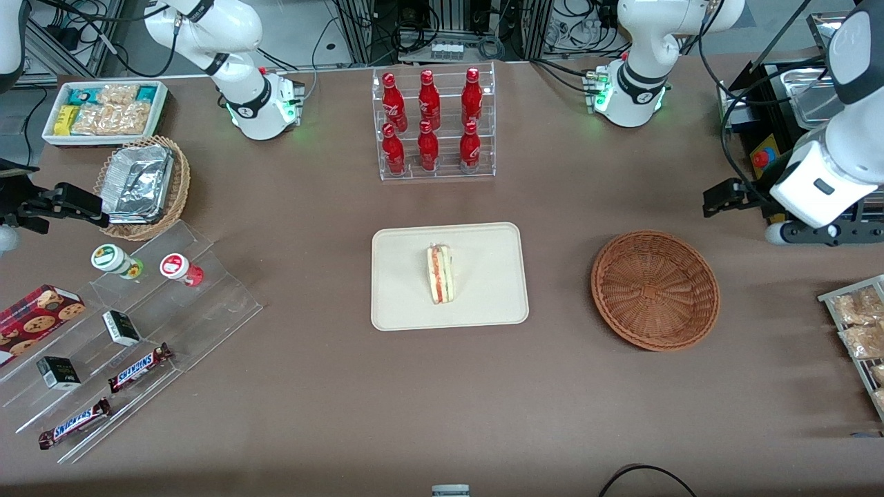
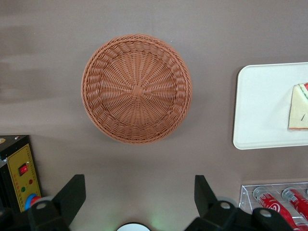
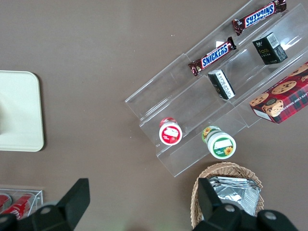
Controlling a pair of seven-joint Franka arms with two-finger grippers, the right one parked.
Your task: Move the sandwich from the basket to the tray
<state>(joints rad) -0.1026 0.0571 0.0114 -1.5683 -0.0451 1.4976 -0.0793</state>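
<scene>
Resting on tray point(image 1: 400, 290), sandwich point(image 1: 440, 275), gripper point(image 2: 139, 192) fingers point(image 2: 72, 195) apart

6 red bottles point(image 1: 431, 124) in a clear rack point(image 1: 436, 169); 2 Snickers bars point(image 1: 140, 367) (on acrylic steps point(image 1: 207, 304)).

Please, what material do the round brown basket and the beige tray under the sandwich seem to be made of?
The basket looks like woven wicker or rattan, matte reddish-brown, with strands radiating from its centre. The tray looks like moulded plastic or pulp fibre, matte cream with a low rounded rim; which one is unclear. The open gripper is above the table beside the basket.
</scene>
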